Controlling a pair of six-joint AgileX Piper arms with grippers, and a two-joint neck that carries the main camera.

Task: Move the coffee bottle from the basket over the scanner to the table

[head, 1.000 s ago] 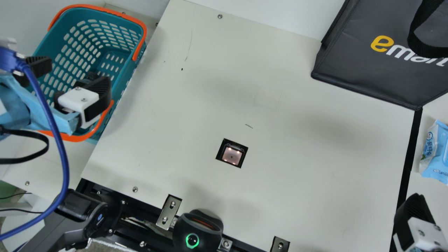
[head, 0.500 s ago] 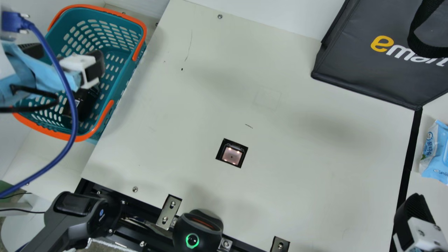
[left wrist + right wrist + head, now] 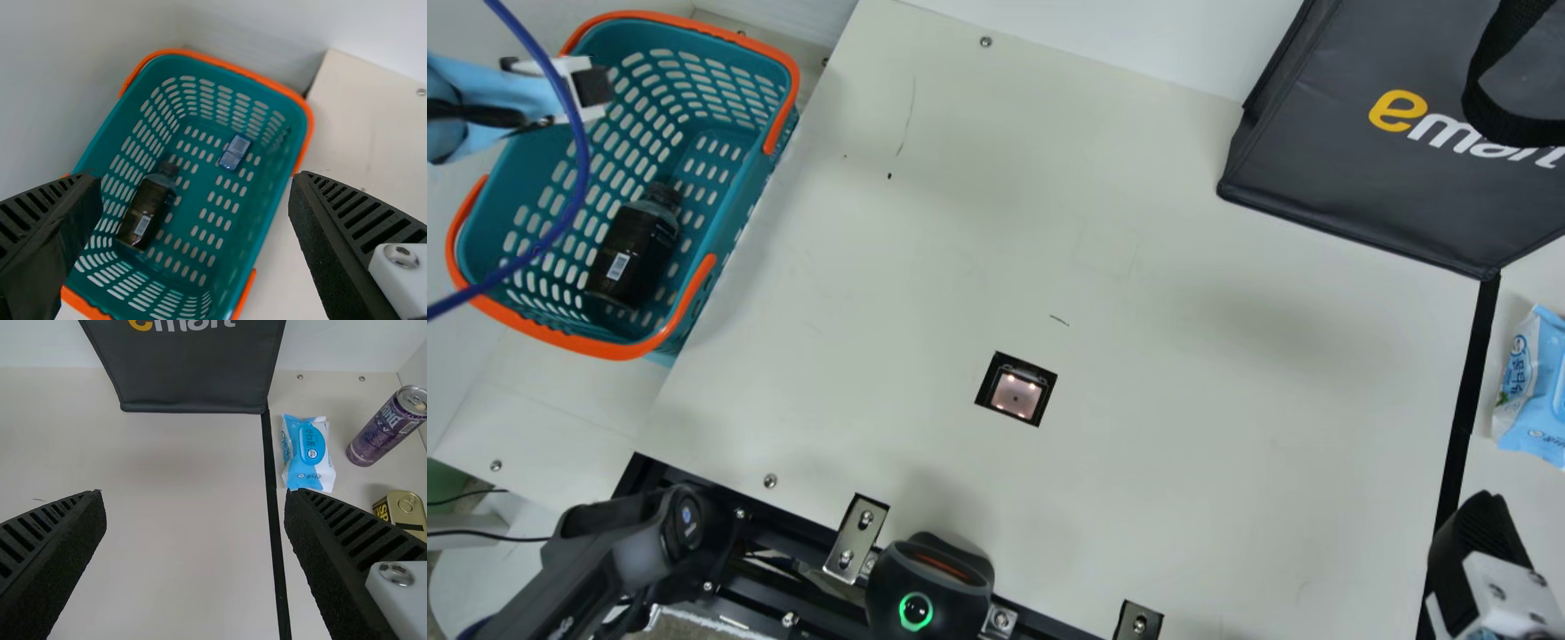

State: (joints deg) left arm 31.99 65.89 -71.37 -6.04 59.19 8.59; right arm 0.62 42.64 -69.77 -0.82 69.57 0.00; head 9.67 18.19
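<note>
In the main view my left gripper (image 3: 587, 87) is over the far left edge of the teal basket (image 3: 781, 142). The dark coffee bottle (image 3: 633, 253) lies on its side inside that basket, clear of the fingers. From the left wrist, my left gripper (image 3: 195, 207) is open above the basket (image 3: 267, 227), with the bottle (image 3: 145, 210) lying below. The scanner (image 3: 1016, 395) is set into the table (image 3: 1183, 444). At the main view's lower right corner is my right gripper (image 3: 1485, 560); in the right wrist view the right gripper (image 3: 195, 533) is open, holding nothing.
A small blue-and-silver item (image 3: 235, 152) also lies in the basket. A black bag (image 3: 1352, 151) stands at the back right. Right of the black strip are a wipes pack (image 3: 1534, 387), a purple can (image 3: 383, 430) and a gold tin (image 3: 405, 510). A black device (image 3: 929, 582) is at the front edge.
My left arm has lowered a little and drawn back toward the far left of the basket, uncovering the bottle. The right arm has stayed still.
</note>
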